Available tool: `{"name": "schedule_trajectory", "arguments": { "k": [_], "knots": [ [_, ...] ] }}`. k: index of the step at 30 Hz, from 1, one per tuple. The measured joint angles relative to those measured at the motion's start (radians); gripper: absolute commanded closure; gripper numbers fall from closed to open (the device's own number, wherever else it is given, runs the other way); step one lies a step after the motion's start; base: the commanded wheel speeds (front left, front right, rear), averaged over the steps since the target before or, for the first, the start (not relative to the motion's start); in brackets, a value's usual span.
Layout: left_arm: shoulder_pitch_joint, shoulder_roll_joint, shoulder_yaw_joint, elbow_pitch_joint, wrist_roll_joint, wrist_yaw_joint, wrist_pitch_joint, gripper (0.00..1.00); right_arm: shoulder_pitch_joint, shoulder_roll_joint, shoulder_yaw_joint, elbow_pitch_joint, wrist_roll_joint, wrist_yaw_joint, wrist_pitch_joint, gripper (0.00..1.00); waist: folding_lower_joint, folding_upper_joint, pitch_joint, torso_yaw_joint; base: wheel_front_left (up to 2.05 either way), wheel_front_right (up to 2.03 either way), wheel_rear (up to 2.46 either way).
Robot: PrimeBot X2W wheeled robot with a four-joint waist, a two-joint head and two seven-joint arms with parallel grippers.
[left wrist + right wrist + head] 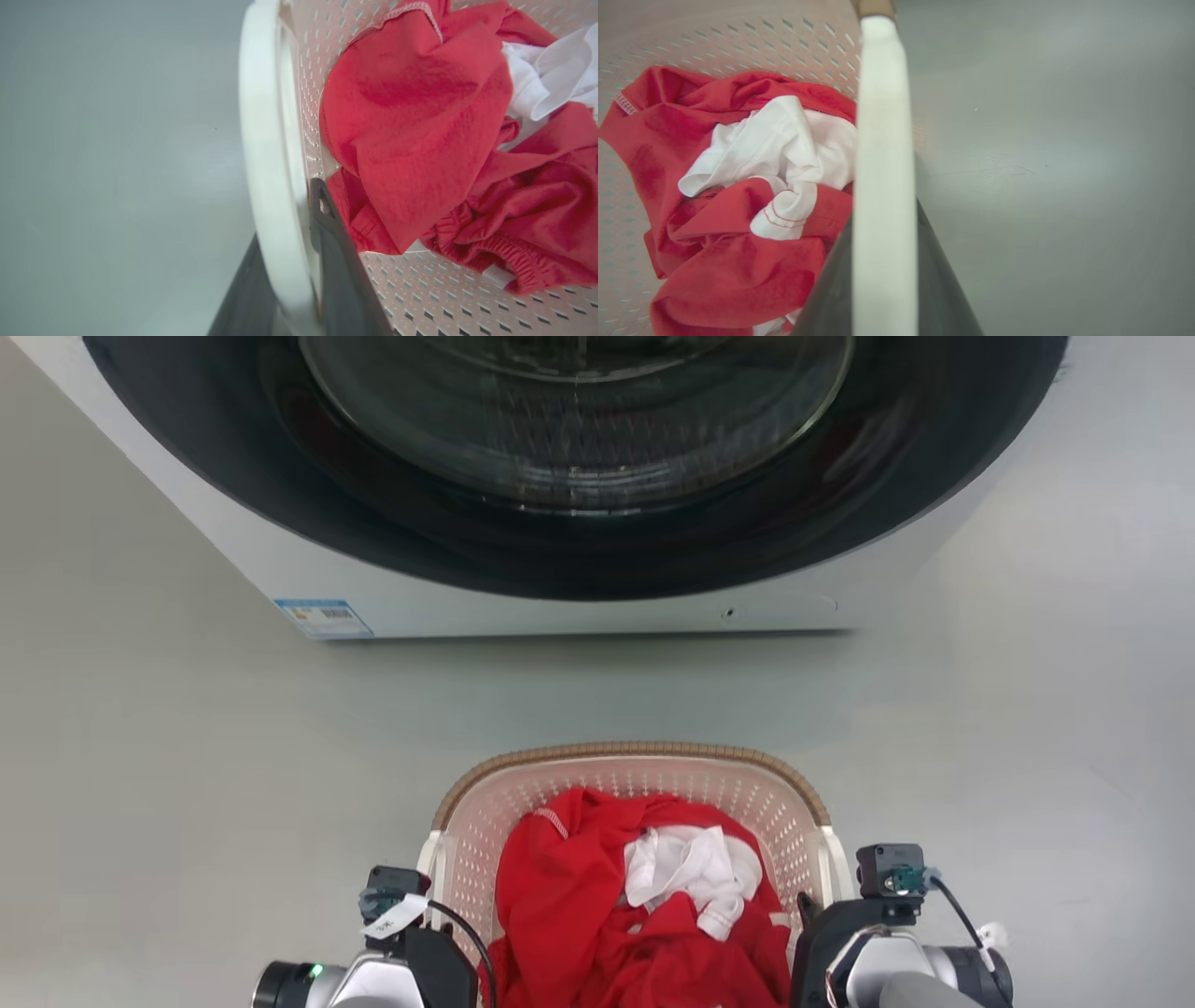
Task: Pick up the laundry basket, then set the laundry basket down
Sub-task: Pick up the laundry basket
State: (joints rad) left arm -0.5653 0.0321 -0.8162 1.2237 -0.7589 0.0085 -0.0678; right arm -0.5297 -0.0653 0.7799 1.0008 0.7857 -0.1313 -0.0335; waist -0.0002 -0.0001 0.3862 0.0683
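Plainly the laundry basket (pixel 635 749) sits on the robot's side of the washing machine (pixel 579 611), with a strip of bare floor (pixel 140 756) between the two, and it lies between the robot's two arms. On the left, the left arm (pixel 392 971) has its jaws clenched on the basket's white left handle (pixel 261 140): in the left wrist view one dark finger (pixel 336 261) lies inside the handle loop against the perforated wall and the other lies outside it. In the middle, a crumpled red garment (pixel 579 896) fills most of the basket, with a white garment (pixel 691 868) bunched on top towards the right. On the right, the right arm (pixel 868 952) has its jaws clamped on the white right handle (pixel 882 140) in the same way, a finger on each side of the bar. Whether the basket rests on the floor or hangs just off it I cannot tell. I judge it light: thin stiff plastic with a soft, small load sitting low. The two side handles are the right places to hold, since the pierced walls would likely flex. The handles look smooth, so both sides should rise together and level, or the bar may slide through the jaws.
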Motion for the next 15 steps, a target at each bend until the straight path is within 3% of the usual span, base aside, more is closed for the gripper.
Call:
{"name": "schedule_trajectory", "arguments": {
  "k": [15],
  "knots": [
    [0.113,0.004,-0.017,0.024,-0.04,-0.014,0.067,1.0,0.101,-0.004,0.119,-0.026,0.116,-0.01,0.087,1.0,-0.0001,-0.0001,-0.192,-0.02,0.0,0.0,0.0]
  ]
}}
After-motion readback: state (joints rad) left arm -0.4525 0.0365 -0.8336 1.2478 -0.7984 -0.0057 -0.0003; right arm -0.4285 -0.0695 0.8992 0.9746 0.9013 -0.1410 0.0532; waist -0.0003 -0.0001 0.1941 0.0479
